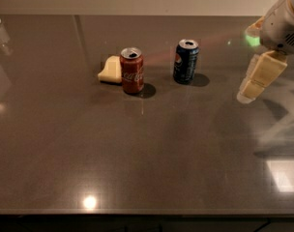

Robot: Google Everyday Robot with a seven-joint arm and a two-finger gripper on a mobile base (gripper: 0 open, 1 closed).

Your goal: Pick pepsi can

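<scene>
Upright, the glossy dark-blue pepsi can (186, 62) stands on the smooth grey table (137, 153), right of a red can (132, 70). My blocky cream gripper (248, 88) hangs well right, arm cut off; it is open.

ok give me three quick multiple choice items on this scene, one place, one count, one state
1. Where is the cream pincer?
A) right of the dark blue aluminium pepsi can, apart from it
B) clamped on it
C) at the picture's left edge
2. How many drink cans stand on the dark grey table?
A) one
B) two
C) three
3. The pepsi can is
A) upright
B) on its side
C) lifted
Answers: 1 A, bare table lies between them; 2 B, the pepsi can and a red aluminium can; 3 A, its silver top faces up.
</scene>
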